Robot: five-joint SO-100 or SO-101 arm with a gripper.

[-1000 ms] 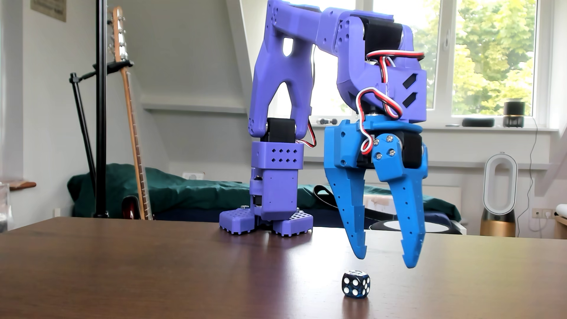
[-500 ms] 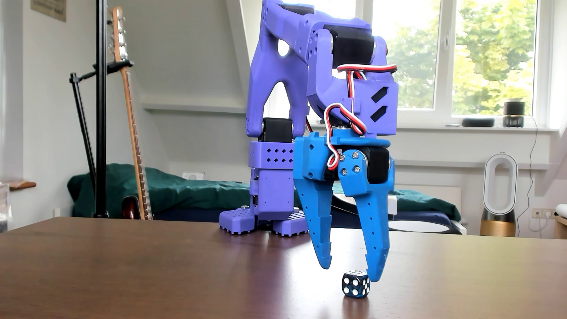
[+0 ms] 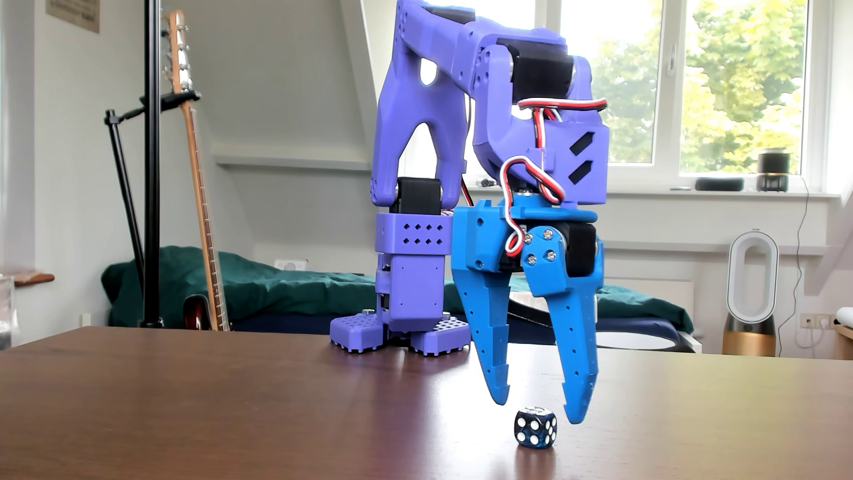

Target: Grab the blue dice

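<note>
The blue dice (image 3: 535,427) is a small dark-blue translucent cube with white pips, resting on the brown table near the front. My gripper (image 3: 539,412) points straight down right above it, bright-blue jaws open wide. The left fingertip (image 3: 501,397) hangs up and to the left of the dice, the right fingertip (image 3: 577,413) just to its right. Both tips are off the dice and the gripper holds nothing. The purple arm (image 3: 480,60) arches over from its base (image 3: 401,332) behind.
The brown wooden table (image 3: 231,406) fills the foreground. Off the table behind stand a black stand pole (image 3: 151,161), a guitar (image 3: 198,184), a green-covered bed (image 3: 258,286) and a fan (image 3: 751,291) under the window.
</note>
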